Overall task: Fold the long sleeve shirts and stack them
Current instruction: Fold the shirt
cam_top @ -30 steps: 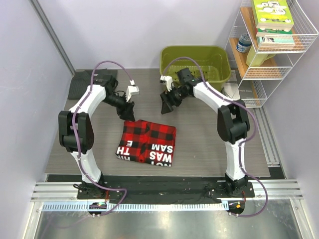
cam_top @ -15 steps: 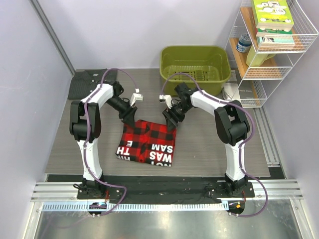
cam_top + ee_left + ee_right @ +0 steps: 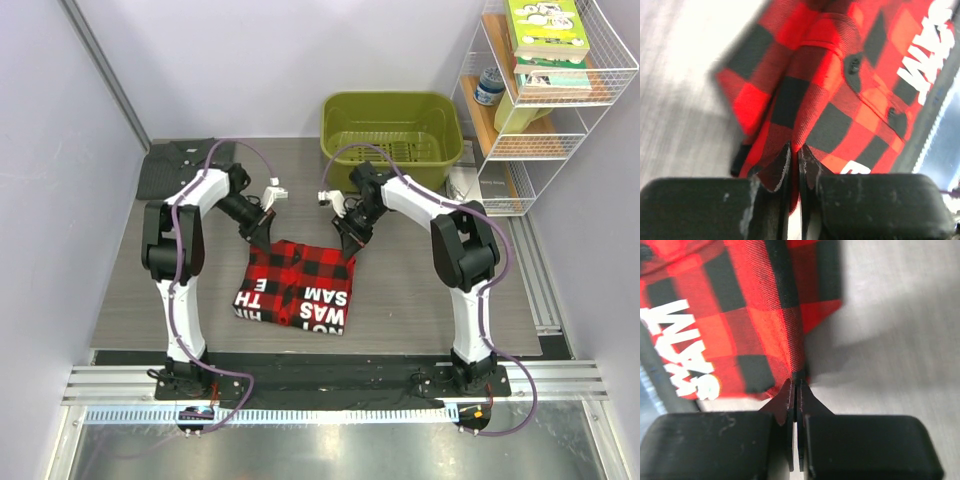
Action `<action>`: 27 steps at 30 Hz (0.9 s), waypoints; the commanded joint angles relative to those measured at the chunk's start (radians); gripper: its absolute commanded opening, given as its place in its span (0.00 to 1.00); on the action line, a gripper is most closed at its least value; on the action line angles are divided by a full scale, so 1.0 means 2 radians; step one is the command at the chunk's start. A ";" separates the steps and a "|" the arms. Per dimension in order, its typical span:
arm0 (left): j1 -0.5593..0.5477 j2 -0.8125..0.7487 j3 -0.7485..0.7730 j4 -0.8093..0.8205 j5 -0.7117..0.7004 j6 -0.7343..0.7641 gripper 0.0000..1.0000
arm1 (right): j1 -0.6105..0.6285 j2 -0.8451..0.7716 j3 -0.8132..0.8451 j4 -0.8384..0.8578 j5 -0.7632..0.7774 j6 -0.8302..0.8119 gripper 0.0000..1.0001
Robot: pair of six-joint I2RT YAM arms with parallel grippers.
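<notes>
The red-and-black plaid long sleeve shirt (image 3: pixel 296 286) lies folded mid-table, white lettering along its near edge. My left gripper (image 3: pixel 262 238) is at its far left corner, and in the left wrist view the left gripper (image 3: pixel 795 150) is shut on a fold of plaid shirt (image 3: pixel 840 85). My right gripper (image 3: pixel 350 245) is at the far right corner. In the right wrist view the right gripper (image 3: pixel 799 382) pinches the edge of the plaid shirt (image 3: pixel 760 315). The dark grey shirt (image 3: pixel 180 166) lies folded at the back left, away from both grippers.
An olive green basin (image 3: pixel 392 125) stands at the back, just behind the right arm. A white wire rack (image 3: pixel 545 95) with books is at the right, and a booklet (image 3: pixel 470 185) lies at its foot. A black rail (image 3: pixel 320 370) runs along the near edge.
Both arms came down from behind the plaid shirt to its far corners. Both grippers went from open to shut on the fabric.
</notes>
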 commanded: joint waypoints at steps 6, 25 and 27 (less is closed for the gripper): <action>0.000 0.060 0.023 0.141 -0.125 -0.190 0.10 | 0.000 0.082 0.058 0.131 0.163 0.028 0.01; 0.024 -0.043 -0.002 0.108 -0.068 -0.217 0.03 | 0.000 -0.001 0.066 0.133 0.096 0.112 0.43; 0.024 -0.047 -0.019 0.089 -0.071 -0.207 0.02 | 0.000 0.002 0.067 0.133 0.110 0.113 0.47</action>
